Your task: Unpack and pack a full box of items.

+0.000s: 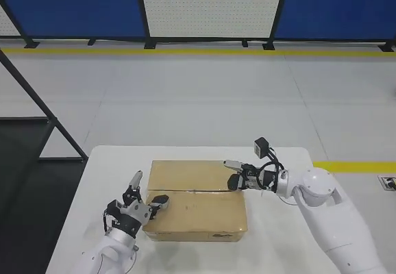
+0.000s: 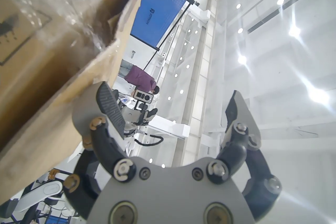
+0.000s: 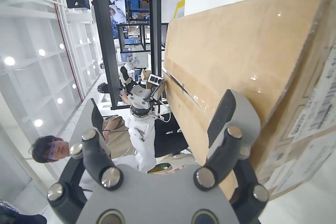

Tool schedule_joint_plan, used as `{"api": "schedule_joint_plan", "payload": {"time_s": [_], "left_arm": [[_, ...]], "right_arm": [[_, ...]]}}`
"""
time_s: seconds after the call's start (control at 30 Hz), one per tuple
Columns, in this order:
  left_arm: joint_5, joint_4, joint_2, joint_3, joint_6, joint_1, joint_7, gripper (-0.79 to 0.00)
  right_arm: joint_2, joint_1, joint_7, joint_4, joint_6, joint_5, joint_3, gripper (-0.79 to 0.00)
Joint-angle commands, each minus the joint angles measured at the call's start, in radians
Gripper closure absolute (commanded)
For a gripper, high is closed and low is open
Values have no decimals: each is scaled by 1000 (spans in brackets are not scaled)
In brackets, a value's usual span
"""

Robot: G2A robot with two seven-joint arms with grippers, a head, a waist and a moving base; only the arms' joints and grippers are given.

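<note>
A closed cardboard box (image 1: 194, 205) sits in the middle of the white table (image 1: 280, 236), its two top flaps meeting in a taped seam. My left gripper (image 1: 148, 190) is at the box's left end, open, with one finger resting at the top edge near the seam. In the left wrist view the box (image 2: 52, 57) lies right beside one pad of the open left gripper (image 2: 170, 109). My right gripper (image 1: 232, 172) hovers open over the right end of the far flap. The right wrist view has the open right gripper (image 3: 160, 117) with one finger over the box top (image 3: 236, 51).
A black metal frame (image 1: 27, 103) stands off the table's left side. Blue partition panels (image 1: 75, 17) line the back of the floor. Bare table surface lies to the right of the box and along the front edge.
</note>
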Motion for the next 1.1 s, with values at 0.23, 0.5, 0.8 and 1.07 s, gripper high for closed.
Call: {"api": "schedule_joint_plan", "payload": {"time_s": [0.23, 0.5, 0.8, 1.07], "left_arm": [[-90, -49, -5, -54, -107, 66, -7, -785], [-169, -62, -2, -188, -195, 187, -29, -785], [-190, 35, -3, -287, -265, 311, -47, -785], [-185, 169, -12, -246, -300, 274, -36, -785]], "right_arm": [[4, -20, -3, -15, -3, 5, -3, -785], [2, -16, 10, -12, -5, 12, -26, -785], [-7, 25, 8, 42, -17, 16, -57, -785], [-13, 50, 6, 74, -27, 27, -74, -785]]}}
